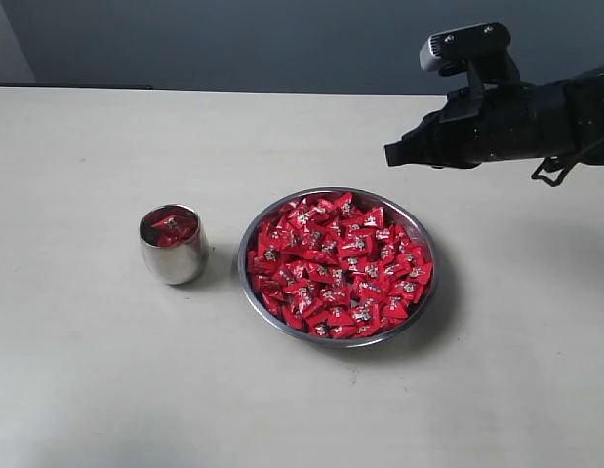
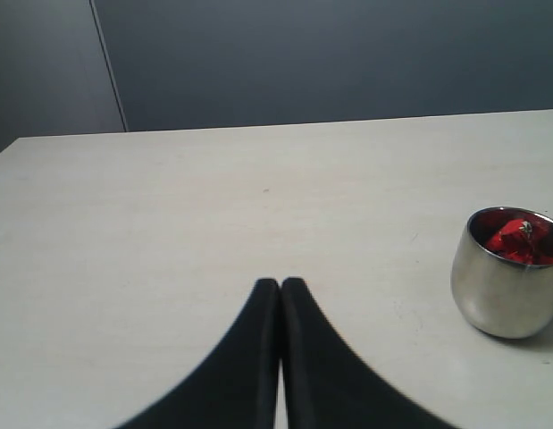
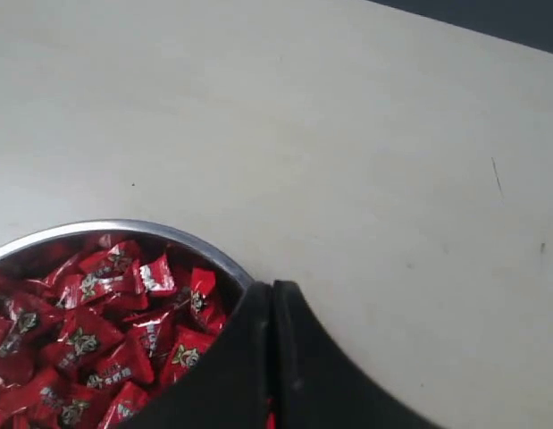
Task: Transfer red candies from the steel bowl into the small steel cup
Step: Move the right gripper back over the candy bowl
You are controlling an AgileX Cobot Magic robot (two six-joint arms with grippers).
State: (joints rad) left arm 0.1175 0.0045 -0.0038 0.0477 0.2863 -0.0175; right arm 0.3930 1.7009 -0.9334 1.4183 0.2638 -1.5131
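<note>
Red candies [image 1: 339, 265]: many, heaped in the steel bowl [image 1: 336, 342] at mid-table [image 1: 87, 370]; a few lie in the small steel cup [image 1: 172, 255].
Cup: upright, just left of the bowl and not touching it, probably set close to keep each carry short.
Right gripper [image 1: 391, 153]: raised over the bowl's far right rim, fingers pressed together with nothing seen between the tips; it must open before the next pick.
Left gripper [image 2: 280, 284]: fingers clenched and empty, raised over bare table near the cup, apparently idle.
</note>
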